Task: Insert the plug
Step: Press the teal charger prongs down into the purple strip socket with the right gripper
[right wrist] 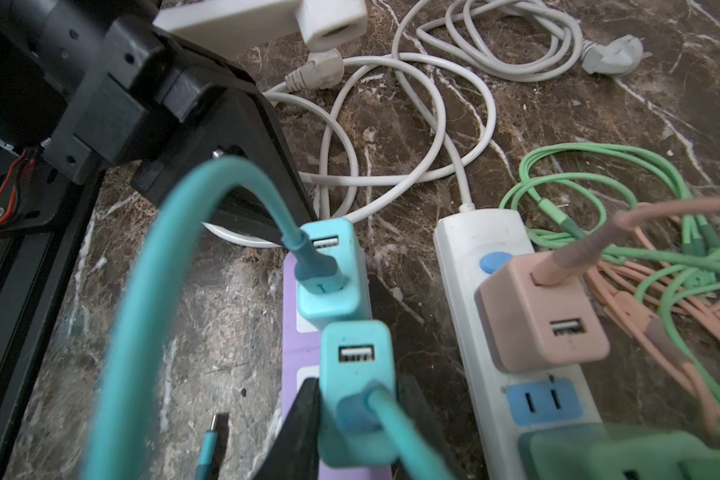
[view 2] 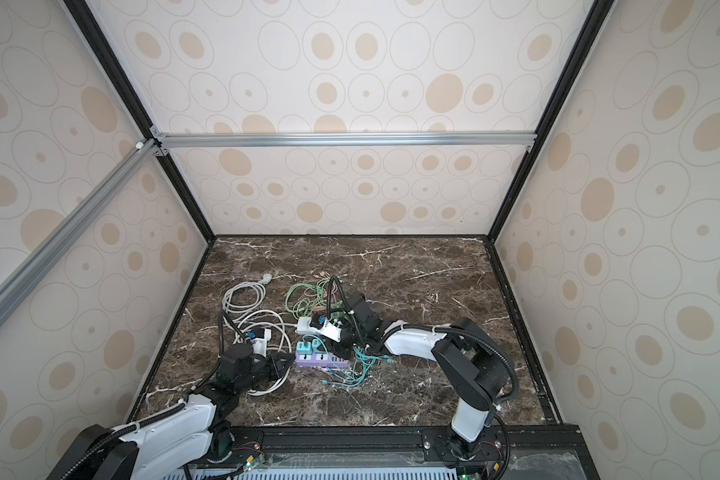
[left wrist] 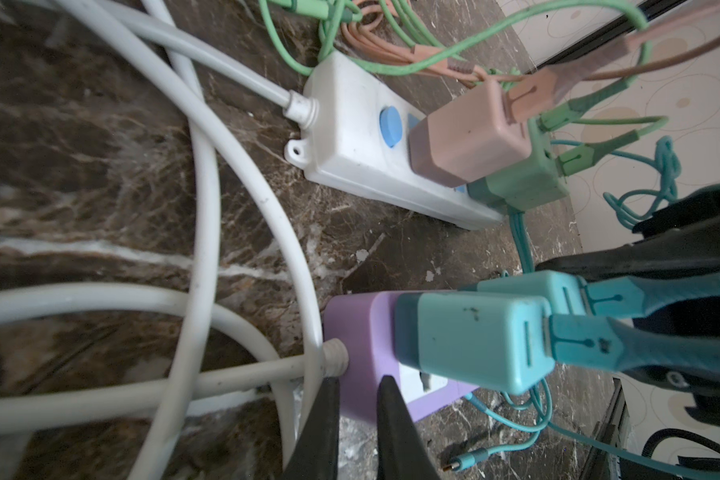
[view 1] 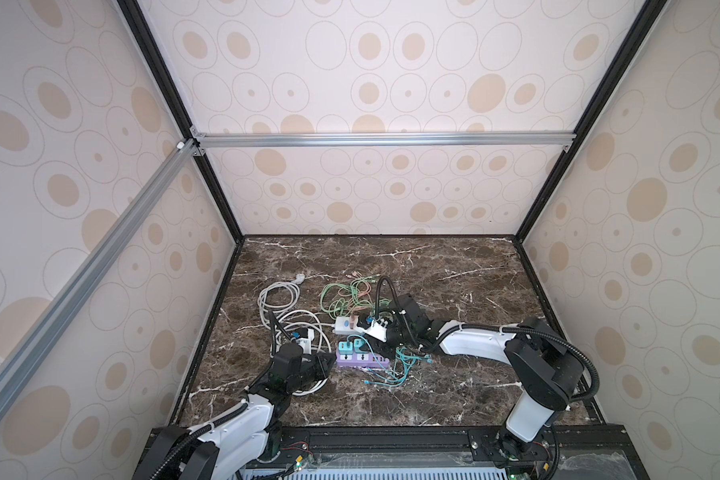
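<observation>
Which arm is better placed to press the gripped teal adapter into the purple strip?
Right. The right tool grips the teal adapter on both sides above the purple strip; the left tool is shut at the strip's cord end, likely only bracing it.

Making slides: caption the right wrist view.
Right gripper holds a teal charger at the purple power strip beside another teal charger.

The white-and-black left arm (view 1: 246,415) reaches low and forward with its black left gripper (left wrist: 358,380) pinched closed, while the matching right arm (view 1: 474,345) stretches toward the middle, its black right gripper (right wrist: 358,386) clamped partway.
</observation>
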Available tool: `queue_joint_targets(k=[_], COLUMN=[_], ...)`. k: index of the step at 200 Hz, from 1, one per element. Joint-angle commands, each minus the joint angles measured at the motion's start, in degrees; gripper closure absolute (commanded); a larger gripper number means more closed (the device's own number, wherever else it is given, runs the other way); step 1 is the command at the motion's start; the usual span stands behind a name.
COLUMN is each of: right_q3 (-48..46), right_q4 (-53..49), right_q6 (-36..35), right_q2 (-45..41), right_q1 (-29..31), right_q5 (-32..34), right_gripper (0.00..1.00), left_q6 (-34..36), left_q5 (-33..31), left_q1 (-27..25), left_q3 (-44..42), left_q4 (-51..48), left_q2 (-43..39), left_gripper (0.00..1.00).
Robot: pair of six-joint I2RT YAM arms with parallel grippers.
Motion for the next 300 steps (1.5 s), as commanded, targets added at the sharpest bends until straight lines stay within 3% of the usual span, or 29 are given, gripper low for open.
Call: queue_joint_targets(k=[1,160,261,300], right_q3=[-1.9,-9.5,-16.3,-15.8], right_q4=[-7.2,1.6,11.3,10.4], right_q6=[-1.6,3.3,8.5,7.8], right_q2=[4.2,5.7,4.7,4.5], right_q1=[0.4,-0.7,-0.8,-0.7], right_q5=[7.2,8.4,9.8,11.4], right_gripper=[0.96,0.98,0.86,0.79], left_q6=[1.0,1.6,1.4,1.1], left_q5=[-0.4,-0.6,-0.6,-0.6], left_q1=[0.6,1.5,2.3,2.5], left_q3=[-0.4,1.0,1.5,1.4], left_q4=[-1.3,-5.8,-7.9,-7.9], left_q2=[-0.6,-5.1,-7.3,-7.7], left_gripper=[0.83,0.82,0.82,0.82])
